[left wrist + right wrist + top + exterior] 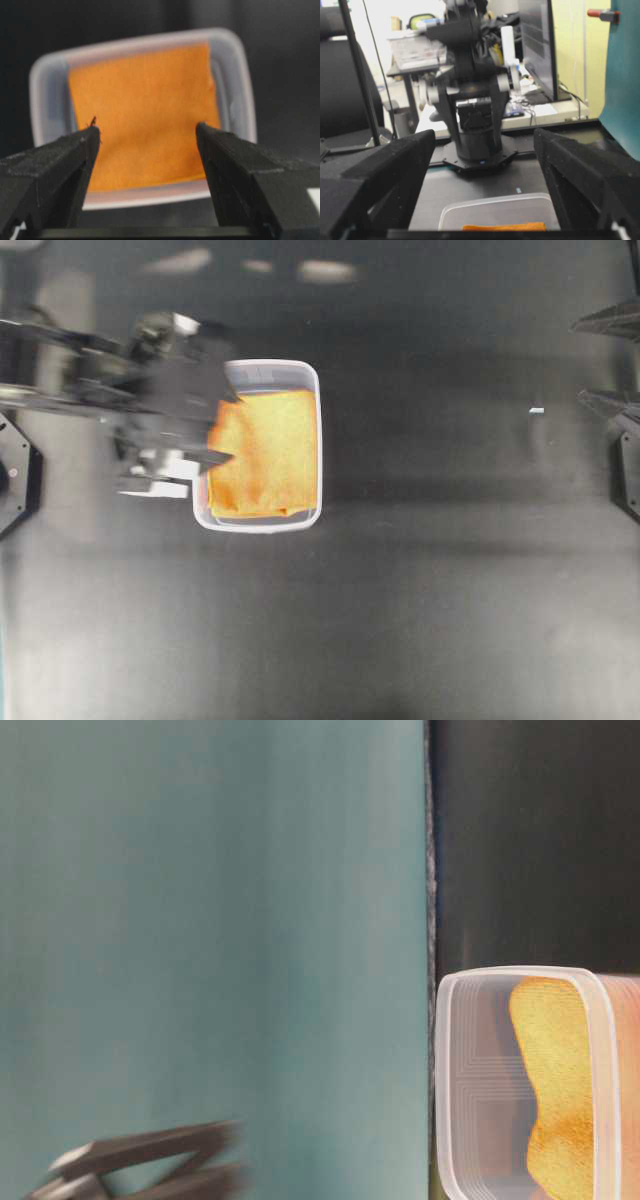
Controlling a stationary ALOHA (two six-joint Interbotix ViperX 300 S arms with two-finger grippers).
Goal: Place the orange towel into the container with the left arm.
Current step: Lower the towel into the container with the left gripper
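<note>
From overhead, the orange towel [265, 452] lay flat inside the container [313, 378] on the dark table [450, 590]. The left arm's fingers [222, 425] hung spread at the container's left rim, gripping nothing.

At table level, the towel [552, 1080] showed through the clear container [470, 1090], resting on its floor; the blurred dark arm part at the bottom left was too unclear to read.

The left wrist view looked between the parted left fingers [80, 150], clear of the cloth [145, 115], which filled most of the container [47, 95].

The right wrist view showed the right fingers [405, 160] wide apart and empty, well away from the container [495, 207].

The placing looked done; a good finish would be a straight lift away, fingers kept wide so neither tip snags the towel or nudges the rim.
</note>
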